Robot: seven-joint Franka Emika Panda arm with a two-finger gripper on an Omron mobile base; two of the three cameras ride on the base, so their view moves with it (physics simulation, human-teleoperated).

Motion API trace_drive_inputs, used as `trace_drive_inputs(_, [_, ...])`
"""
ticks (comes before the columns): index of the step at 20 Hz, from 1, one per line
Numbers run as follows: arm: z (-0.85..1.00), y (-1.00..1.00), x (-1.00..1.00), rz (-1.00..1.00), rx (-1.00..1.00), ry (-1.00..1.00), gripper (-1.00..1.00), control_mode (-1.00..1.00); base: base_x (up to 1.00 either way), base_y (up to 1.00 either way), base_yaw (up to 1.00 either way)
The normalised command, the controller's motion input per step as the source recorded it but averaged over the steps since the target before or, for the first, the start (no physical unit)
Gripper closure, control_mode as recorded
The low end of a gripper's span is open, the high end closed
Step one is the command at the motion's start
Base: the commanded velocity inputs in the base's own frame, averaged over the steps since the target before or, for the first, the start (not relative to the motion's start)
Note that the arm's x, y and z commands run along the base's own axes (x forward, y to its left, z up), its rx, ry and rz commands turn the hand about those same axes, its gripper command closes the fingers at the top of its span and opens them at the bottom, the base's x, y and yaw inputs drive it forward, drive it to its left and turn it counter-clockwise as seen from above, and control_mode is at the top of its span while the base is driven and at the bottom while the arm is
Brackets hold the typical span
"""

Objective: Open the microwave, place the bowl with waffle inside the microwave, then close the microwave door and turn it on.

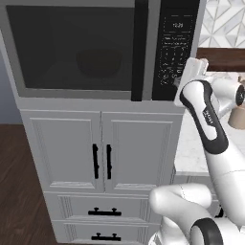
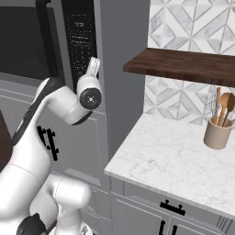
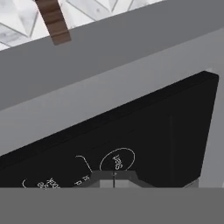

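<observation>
The microwave [image 1: 28,98] is built in above grey cabinets. The microwave door [image 1: 72,48] is closed, its black bar handle [image 1: 139,48] upright at its right edge. Behind the dark glass a dim rounded shape, the bowl with waffle [image 1: 99,63], sits inside; the waffle cannot be made out. My gripper [image 1: 177,83] is shut, its tips against the lower part of the black keypad panel [image 1: 173,43]. In the hand view the gripper [image 3: 113,177] rests just under the oval Start button [image 3: 117,160]. From the right base view the gripper [image 2: 94,63] points into the keypad [image 2: 81,41].
Grey cabinet doors [image 1: 95,153] and drawers [image 1: 103,210] lie below the microwave. To the right runs a marble counter [image 2: 174,156] with a tan utensil crock [image 2: 216,133] and a dark wooden shelf [image 2: 183,64] above it.
</observation>
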Motion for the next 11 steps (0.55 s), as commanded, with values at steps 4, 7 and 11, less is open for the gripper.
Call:
trace_drive_inputs(4, [-0.46,0.09,0.55,-0.01,-0.04,-0.16,1.0,-1.0,0.0,0.0,0.0])
trace_drive_inputs(7, [-0.84,0.52,0.86,-0.12,-0.3,-0.11,1.0,-1.0,0.0,0.0,0.0])
trace_drive_inputs(11, [-0.97,0.88,0.91,-0.19,-0.47,-0.12,1.0,-1.0,0.0,0.0,0.0])
